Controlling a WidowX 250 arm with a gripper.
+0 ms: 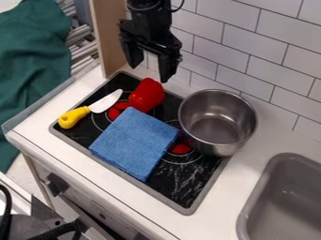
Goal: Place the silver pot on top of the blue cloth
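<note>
Gripper [150, 62] wide and empty above stove [188, 185], presumably to straddle and grip red toy pepper beside blue cloth [134, 143].

There is one silver pot [216, 123], one folded blue cloth [134, 143], one red toy pepper [147, 95] and one toy knife [96, 108]. One desk [246, 165] carries one black cooktop [187, 183], with at least two red burner marks on it, and one grey sink [285, 201]. Count also one claw [150, 73] with two fingers, one wooden panel [109, 35], one large green fabric [31, 61] and more than a dozen wall tiles [225, 47].
</note>
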